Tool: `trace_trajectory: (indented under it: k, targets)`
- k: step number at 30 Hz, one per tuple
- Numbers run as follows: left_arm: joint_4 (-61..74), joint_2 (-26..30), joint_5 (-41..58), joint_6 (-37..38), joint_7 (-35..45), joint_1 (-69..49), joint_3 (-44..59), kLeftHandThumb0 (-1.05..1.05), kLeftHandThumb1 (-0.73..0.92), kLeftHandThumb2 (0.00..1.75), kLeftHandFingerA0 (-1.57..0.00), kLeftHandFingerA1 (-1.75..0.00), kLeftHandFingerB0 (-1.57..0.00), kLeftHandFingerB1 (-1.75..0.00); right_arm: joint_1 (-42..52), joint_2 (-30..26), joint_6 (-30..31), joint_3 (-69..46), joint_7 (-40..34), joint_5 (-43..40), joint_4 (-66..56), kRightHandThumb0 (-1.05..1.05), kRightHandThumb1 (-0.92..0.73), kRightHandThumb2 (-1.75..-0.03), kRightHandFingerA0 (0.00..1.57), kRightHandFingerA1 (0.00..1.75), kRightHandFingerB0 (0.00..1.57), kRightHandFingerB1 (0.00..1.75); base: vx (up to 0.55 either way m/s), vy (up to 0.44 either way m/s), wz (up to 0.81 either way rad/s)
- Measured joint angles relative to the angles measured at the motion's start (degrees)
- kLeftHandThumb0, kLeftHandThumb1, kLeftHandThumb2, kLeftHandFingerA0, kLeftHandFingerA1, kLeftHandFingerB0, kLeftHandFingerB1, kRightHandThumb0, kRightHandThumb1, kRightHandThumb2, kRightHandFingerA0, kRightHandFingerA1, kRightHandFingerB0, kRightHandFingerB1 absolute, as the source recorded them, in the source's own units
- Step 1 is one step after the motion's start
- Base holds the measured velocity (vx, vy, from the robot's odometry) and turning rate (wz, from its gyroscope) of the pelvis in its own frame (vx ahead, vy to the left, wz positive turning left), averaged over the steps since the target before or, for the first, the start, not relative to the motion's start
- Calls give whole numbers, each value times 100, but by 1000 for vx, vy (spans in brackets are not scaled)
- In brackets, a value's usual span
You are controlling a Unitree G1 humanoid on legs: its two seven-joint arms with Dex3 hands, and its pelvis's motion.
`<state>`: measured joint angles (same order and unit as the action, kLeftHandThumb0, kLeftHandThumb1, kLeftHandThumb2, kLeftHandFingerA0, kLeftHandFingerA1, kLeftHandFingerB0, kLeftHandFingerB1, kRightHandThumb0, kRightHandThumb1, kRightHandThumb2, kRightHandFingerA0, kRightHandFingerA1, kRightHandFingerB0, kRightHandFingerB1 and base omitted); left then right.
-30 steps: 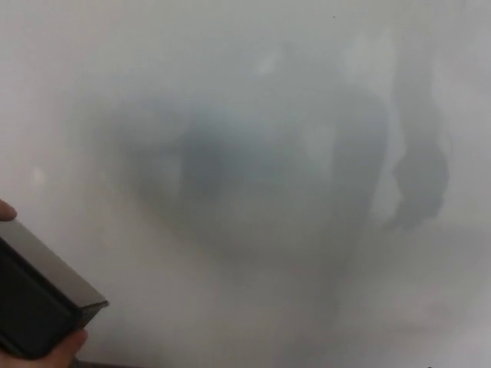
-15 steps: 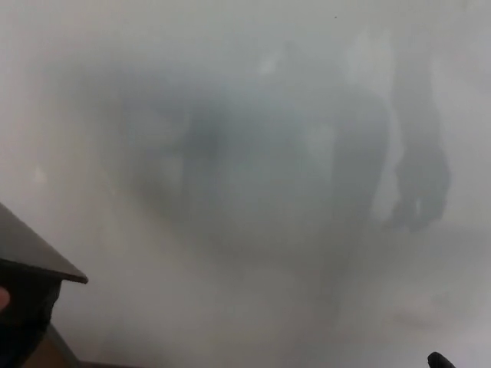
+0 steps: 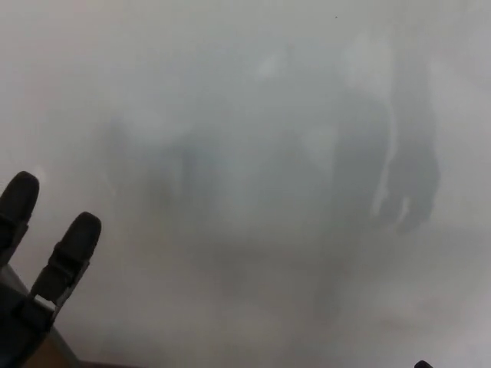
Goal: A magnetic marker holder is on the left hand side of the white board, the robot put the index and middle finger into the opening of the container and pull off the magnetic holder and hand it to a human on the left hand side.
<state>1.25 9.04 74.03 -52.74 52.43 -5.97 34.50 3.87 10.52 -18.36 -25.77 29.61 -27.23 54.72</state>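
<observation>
rising from the lower left corner was one left hand (image 3: 34, 268), with two black fingers (image 3: 73, 249) counted, spread apart and pointing up, released and grasping nothing. behind them stood one white board (image 3: 245, 92), its surface filled with blurred grey reflections. the marker holder did not show anywhere near the fingers. one small dark tip (image 3: 423, 364) sat at the bottom right edge, possibly part of the right hand, too little to tell.
</observation>
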Motion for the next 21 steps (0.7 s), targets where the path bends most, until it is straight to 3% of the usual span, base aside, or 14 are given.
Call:
trace_trajectory:
  k: [1, 2, 3, 5, 6, 7, 8, 9, 10, 11, 12, 15, 20, 21]
  targets:
    - [-1, 26, -42, 63, 107, -9, -49, -78, 36, 74, -1, -26, -6, -27, -2, 0, 23, -1, 5, -7, 0, -69, -59, -96, 42, 62, 33, 52, 0, 0, 0]
    - [-3, 37, -60, 89, 148, -14, -67, -79, 33, 73, 0, -26, -4, -29, -2, 0, 32, -2, 8, -10, 0, -70, -75, -63, 48, 54, 40, 39, 0, 0, 0]
    - [-15, 70, -107, 155, 273, -27, -132, -57, 33, 82, 0, -32, 0, -34, -3, 0, 54, -8, 22, -21, -1, -70, -60, -98, 44, 62, 34, 52, 0, 0, 0]
    - [-55, 126, -165, 241, 430, -39, -209, -58, 34, 82, 0, -32, 0, -32, -8, -1, 81, -16, 34, -32, -1, -70, -61, -98, 44, 62, 32, 51, 0, 0, 0]
    - [-123, 165, -207, 305, 541, -42, -266, -58, 35, 82, -1, -32, -1, -34, -15, -2, 96, -18, 36, -35, -2, -70, -77, -63, 51, 55, 41, 38, 0, 0, 0]
    - [-215, 195, -259, 373, 653, -43, -328, -58, 35, 82, -1, -32, -1, -34, -22, -3, 110, -21, 38, -36, -4, -70, -77, -63, 51, 55, 41, 38, 0, 0, 0]
    - [-280, 210, -292, 407, 710, -44, -369, -73, 36, 67, -8, -27, -8, -32, -23, -3, 117, -22, 39, -36, -6, -71, -77, -63, 51, 55, 41, 38, 0, 0, 0]
    - [-472, 237, -369, 483, 853, -47, -481, -73, 36, 67, -8, -27, -8, -32, -23, -3, 135, -23, 43, -37, -12, -71, -77, -63, 51, 55, 41, 38, 0, 0, 0]
    - [-569, 247, -413, 518, 920, -54, -534, -67, 40, 54, -6, -30, -10, -30, -23, -3, 142, -23, 46, -36, -17, -70, -77, -63, 48, 55, 41, 39, 0, 0, 0]
    - [-711, 269, -458, 554, 999, -54, -608, -67, 40, 54, -6, -30, -10, -30, -20, -3, 150, -27, 49, -37, -24, -70, -77, -63, 48, 55, 41, 39, 0, 0, 0]
    - [-958, 290, -559, 613, 1115, -66, -729, -54, 33, 79, 0, -40, -3, -44, -15, -4, 161, -33, 56, -37, -39, -70, -78, -63, 48, 55, 41, 38, 0, 0, 0]
    - [-1547, 349, -866, 830, 1390, -106, -1063, -35, 14, 80, 0, -50, 0, -48, 20, -9, 186, -47, 87, -39, -83, -70, -78, -63, 49, 56, 44, 39, 0, 0, 0]
    - [-2078, 377, -1311, 1214, 1519, -188, -1479, -32, 30, 87, 0, -49, 0, -47, 73, -10, 194, -52, 97, -35, -94, -70, -79, -64, 45, 53, 37, 37, 0, 0, 0]
    - [-2169, 377, -1428, 1329, 1515, -209, -1599, -63, 54, 57, -26, -34, -26, -30, 90, -10, 195, -50, 97, -33, -94, -70, -79, -63, 47, 54, 38, 37, 0, 0, 0]
